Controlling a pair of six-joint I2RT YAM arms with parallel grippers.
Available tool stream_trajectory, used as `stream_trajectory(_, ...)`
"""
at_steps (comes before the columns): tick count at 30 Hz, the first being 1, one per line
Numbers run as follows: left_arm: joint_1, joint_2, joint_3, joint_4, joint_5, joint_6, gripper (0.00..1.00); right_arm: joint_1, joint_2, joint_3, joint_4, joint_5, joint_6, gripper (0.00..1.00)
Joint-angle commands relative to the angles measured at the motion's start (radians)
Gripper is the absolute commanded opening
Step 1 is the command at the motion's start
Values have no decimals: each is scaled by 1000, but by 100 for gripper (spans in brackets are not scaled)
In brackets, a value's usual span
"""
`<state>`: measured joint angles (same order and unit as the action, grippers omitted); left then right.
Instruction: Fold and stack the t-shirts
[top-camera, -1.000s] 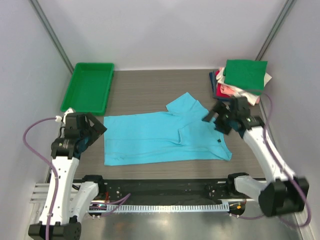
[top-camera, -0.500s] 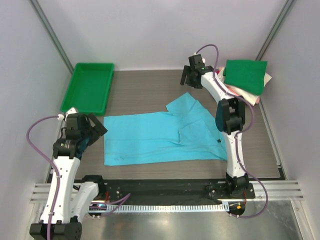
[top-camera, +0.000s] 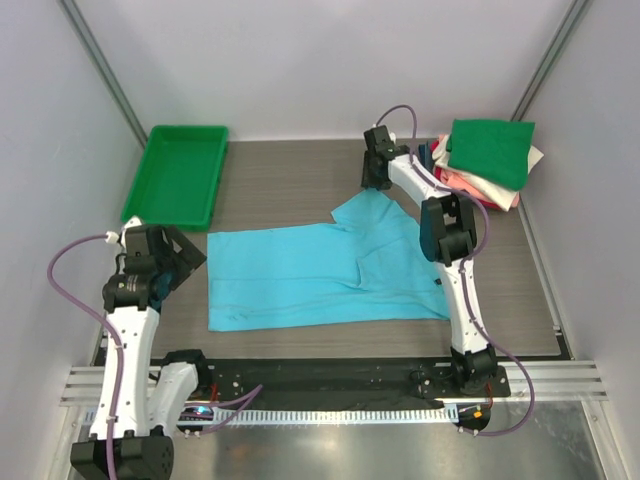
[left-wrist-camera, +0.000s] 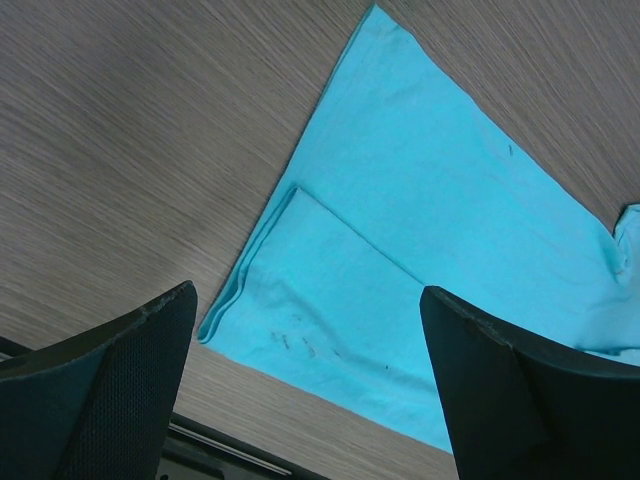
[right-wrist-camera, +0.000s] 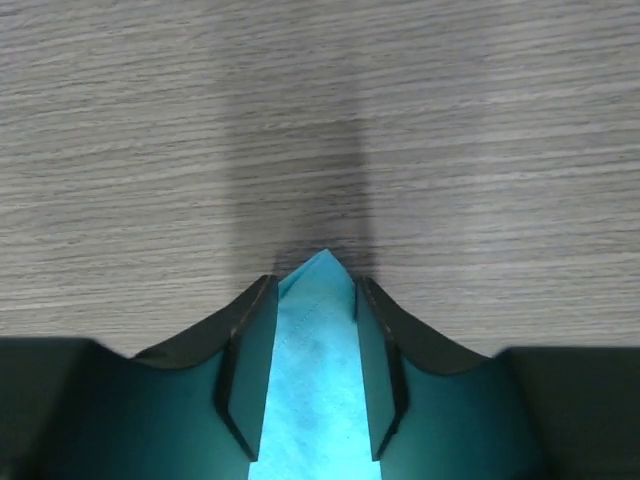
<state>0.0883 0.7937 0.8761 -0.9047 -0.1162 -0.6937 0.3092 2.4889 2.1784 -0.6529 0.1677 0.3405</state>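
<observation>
Right end effector (right-wrist-camera: 315, 290), half open, straddles the 1 o'clock sleeve tip of the turquoise t-shirt (top-camera: 320, 275); left end effector (top-camera: 185, 262) hangs wide open, empty, at 9 o'clock.

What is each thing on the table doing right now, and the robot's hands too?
turquoise t-shirt: spread out, partly folded
stack of folded t-shirts: piled, green one on top
green tray: empty
left gripper: open, beside the shirt's left edge
right gripper: closing, fingers either side of the shirt's far corner

No words, numbers or brands can be read; small dark marks on the turquoise t-shirt (left-wrist-camera: 300, 340) are illegible.
</observation>
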Motion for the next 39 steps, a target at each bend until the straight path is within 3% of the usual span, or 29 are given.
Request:
stream_trajectory(1, 18, 2, -5, 41, 12, 23, 93, 5, -35, -90, 4, 3, -3, 40)
stream_trajectory(4, 24, 15, -9, 46, -10, 10, 92, 5, -36, -112, 12, 6, -14, 24)
stream_trajectory(6, 27, 38, -12, 58, -22, -7, 92, 5, -38, -115, 15, 12, -24, 3)
stream_trajectory(7, 27, 48, -19, 66, -25, -12, 91, 5, -51, -115, 15, 15, -26, 1)
stream_trajectory(9, 27, 88, -38, 102, -19, -38, 89, 7, -80, -134, 19, 1, -31, 1)
stream_trajectory(13, -18, 183, -68, 213, -60, -81, 73, 28, -244, -210, 32, 29, -55, 1)
stream_trajectory(18, -166, 395, 20, 251, -200, -107, 72, 44, -482, -379, 65, 35, -43, 1)
stream_trajectory(24, -173, 651, 108, 345, -292, -95, 73, 48, -812, -732, 209, 6, 2, 1)
stream_trajectory(30, -170, 853, 211, 403, -339, -38, 75, 48, -845, -790, 210, -34, 6, 1)
stream_trajectory(39, -168, 1007, 294, 466, -329, -26, 70, 42, -829, -779, 199, 1, -21, 1)
